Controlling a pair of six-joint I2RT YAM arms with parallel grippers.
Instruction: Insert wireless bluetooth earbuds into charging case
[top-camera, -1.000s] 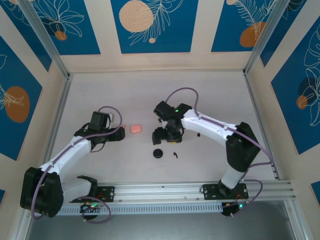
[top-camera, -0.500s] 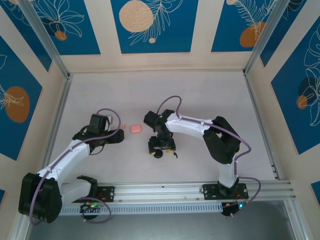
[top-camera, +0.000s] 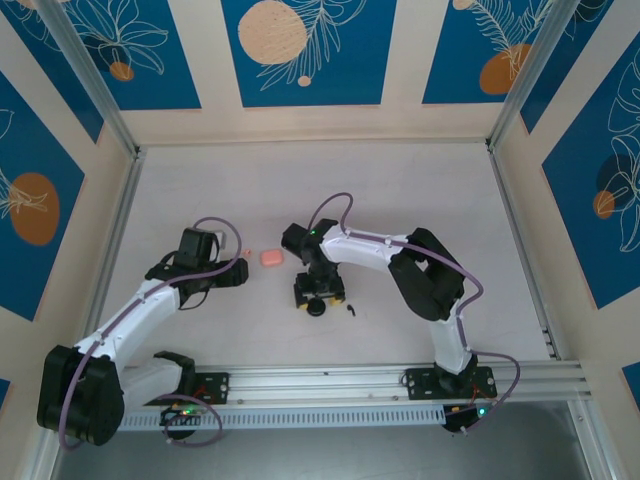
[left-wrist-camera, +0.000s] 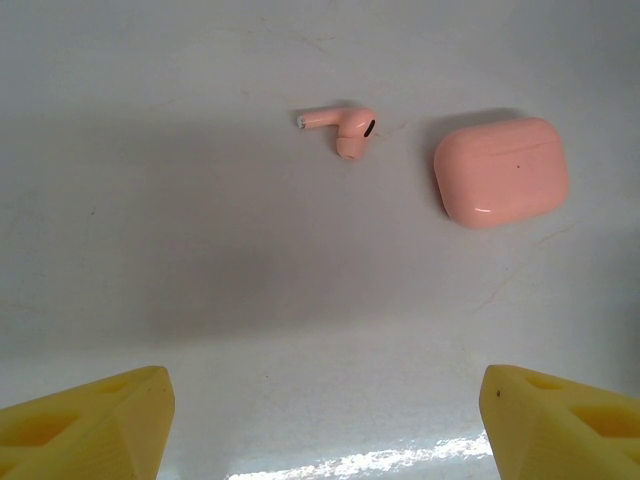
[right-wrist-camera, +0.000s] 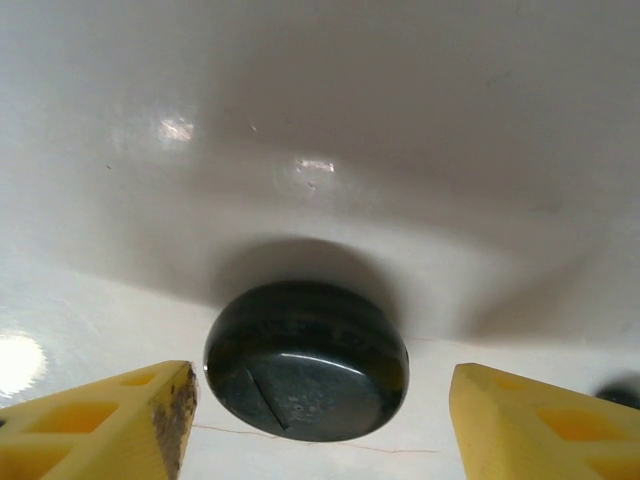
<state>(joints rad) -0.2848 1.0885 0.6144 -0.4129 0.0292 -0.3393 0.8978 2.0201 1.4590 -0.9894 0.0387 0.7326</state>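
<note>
- A white table (top-camera: 400, 180) was seen from above, with two robot arms reaching in from its near edge
- The left gripper (left-wrist-camera: 320, 425) hovered low over the table, its yellow fingers spread wide and holding nothing
- Just ahead of it the pink earbud (left-wrist-camera: 345, 130) lay on its side, stem pointing left, near the pink case (left-wrist-camera: 500, 172) but not touching it (the case was a small rounded box with its lid shut)
- The right gripper (top-camera: 319, 292) was down at the black disc (right-wrist-camera: 305, 360), a glossy round case whose lid seam looked closed
- Its fingers stood apart on either side of the disc: one was almost at the rim, the other had a clear gap, and the disc was not yet grasped
- A black earbud (top-camera: 350, 308) lay loose on the table just to the right of the disc
- As for progress, no earbud sat in a case and both cases looked shut, so the task appeared to be near its start
- What seemed left: hold and open each case, pick up each earbud, seat it in its slot
</note>
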